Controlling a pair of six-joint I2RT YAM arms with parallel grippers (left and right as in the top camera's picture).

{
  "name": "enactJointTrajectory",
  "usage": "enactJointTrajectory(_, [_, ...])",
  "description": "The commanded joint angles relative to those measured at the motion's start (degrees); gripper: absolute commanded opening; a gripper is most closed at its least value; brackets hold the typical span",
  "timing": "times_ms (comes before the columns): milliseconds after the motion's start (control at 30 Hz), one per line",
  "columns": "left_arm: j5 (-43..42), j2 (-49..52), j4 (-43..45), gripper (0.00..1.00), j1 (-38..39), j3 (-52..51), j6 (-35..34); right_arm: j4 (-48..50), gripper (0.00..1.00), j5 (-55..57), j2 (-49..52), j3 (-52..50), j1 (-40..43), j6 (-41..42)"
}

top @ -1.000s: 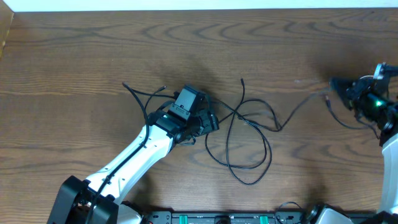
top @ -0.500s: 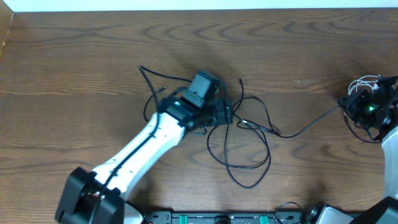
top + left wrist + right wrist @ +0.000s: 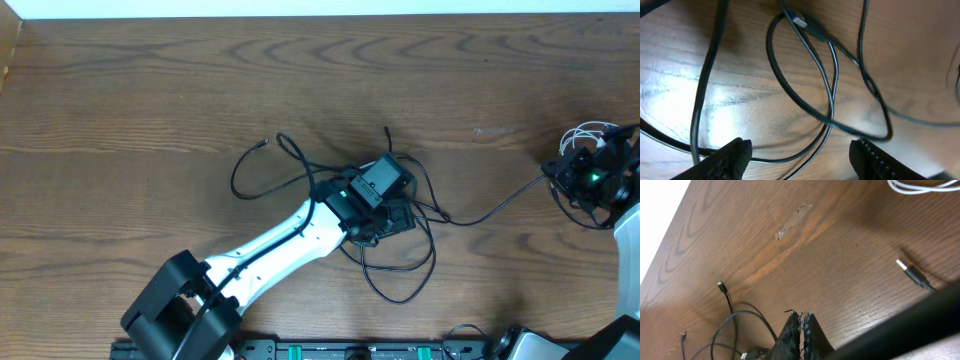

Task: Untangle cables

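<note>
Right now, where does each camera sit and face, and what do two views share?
Overhead: fixed above, looking straight down on the table; both arms show, the left arm over the black cables.
Left wrist: on the left arm, looking closely down at cable loops; the open left gripper frames the bottom edge.
Right wrist: on the right arm, looking low across the wood toward the tangle; the shut right gripper shows.
Shared: the white cable shows overhead and from the right wrist.
</note>
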State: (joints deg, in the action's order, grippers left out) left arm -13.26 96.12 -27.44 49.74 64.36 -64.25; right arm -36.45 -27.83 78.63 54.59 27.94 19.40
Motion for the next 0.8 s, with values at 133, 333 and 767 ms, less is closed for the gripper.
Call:
enactJointTrajectory(133, [6.49,0.72,5.01,0.68,1.95,0.26,-12.44,-0.66,0.01,0.52,0.20,0.04,0.09,-1.29])
enactJointTrajectory(333, [6.08,4.76,8.33,0.68,2.75,0.26,-16.76,-0.66,0.01,0.52,0.20,0.04,0.09,-1.95])
enactJointTrajectory(767, [4.76,2.84,11.06,0.08,-0.70,0.28,-9.16,-0.76,0.01,2.16,0.20,0.04,0.09,-4.26])
